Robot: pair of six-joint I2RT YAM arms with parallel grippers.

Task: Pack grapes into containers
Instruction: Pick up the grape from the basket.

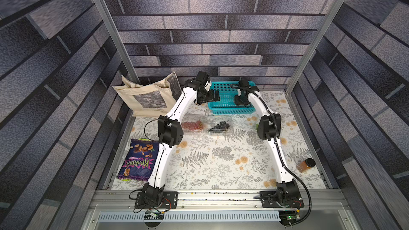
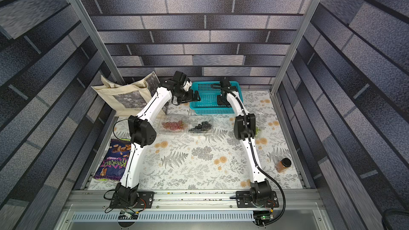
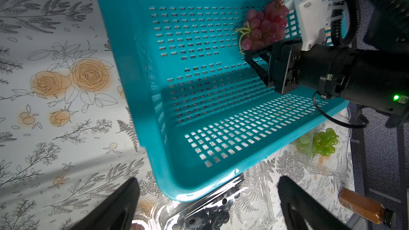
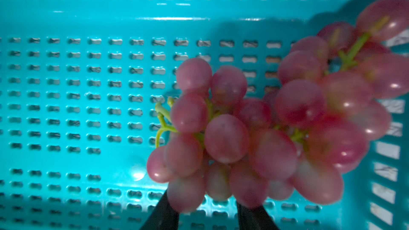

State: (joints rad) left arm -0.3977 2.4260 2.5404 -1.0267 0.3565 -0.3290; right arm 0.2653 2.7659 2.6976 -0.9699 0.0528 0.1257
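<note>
Right hand point(image 4: 203, 202) is down inside the basket point(image 1: 230, 112), fingers point(image 4: 163, 215) either side of the red bunch point(image 4: 254, 129). The bunch lies on the basket floor by the wall at the right arm's end. Fingers look to touch the lowest berries, but can't tell if a grip is actually made. Low reach makes sense: a floppy bunch needs pinching across the berry mass.

Left hand point(image 3: 208, 179) is wide open and empty, hovering at the basket's other end, likely parked so the arms don't clash.

Clamshells point(image 1: 218, 132) sit on the desk point(image 1: 221, 169) between the basket and the arm bases, within easy reach. One holds red grapes point(image 1: 192, 126), the one just beside it dark grapes point(image 1: 219, 126), a third by the right elbow green grapes point(image 3: 321, 144). So it's sorted by colour, and the red bunch probably goes with the reds.

Risk: berries shedding on the lift.
</note>
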